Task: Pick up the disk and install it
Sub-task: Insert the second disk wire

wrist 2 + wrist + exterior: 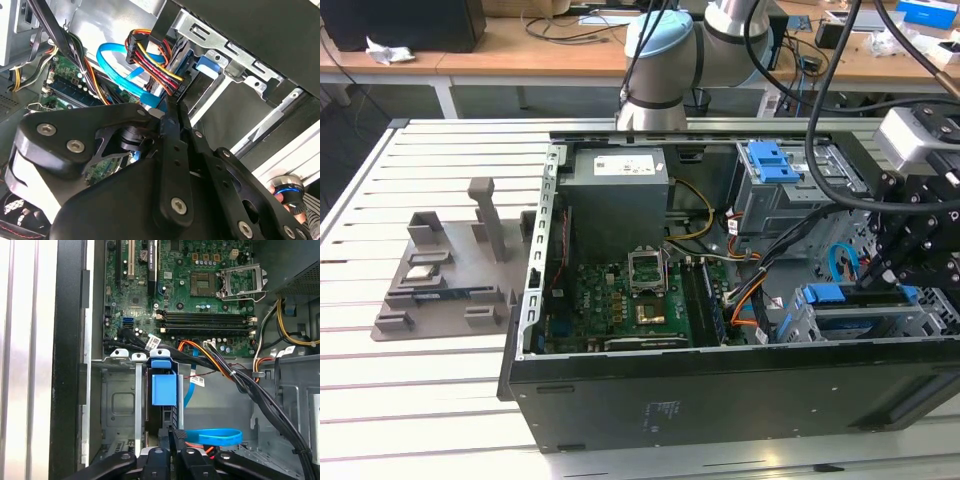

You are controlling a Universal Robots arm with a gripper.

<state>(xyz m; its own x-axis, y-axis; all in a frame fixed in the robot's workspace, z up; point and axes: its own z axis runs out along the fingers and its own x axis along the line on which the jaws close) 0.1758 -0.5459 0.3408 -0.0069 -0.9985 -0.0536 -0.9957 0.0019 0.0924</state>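
Note:
The disk (860, 320) sits on edge in the lower drive cage (790, 325) at the case's front corner, on the exterior view's right. Its blue carrier bracket (835, 295) runs along its upper edge. In the first wrist view the blue carrier tab (164, 385) stands in the slot between metal rails. The same tab (207, 63) shows under the cage in the second wrist view. My gripper (882, 282) hovers right over the disk's end, its black fingers (176, 436) shut together with nothing between them. The gripper's tips (172, 105) meet next to a blue cable plug. Whether they touch the disk I cannot tell.
The open case (720, 385) lies on a slatted table (410, 390). Inside are the motherboard (200, 285), a grey power supply (618, 200), an upper cage with a blue clip (770, 160), and a blue cable loop (212, 436). Black and orange cable bundles (250, 385) cross close by. A grey fixture (450, 275) stands left.

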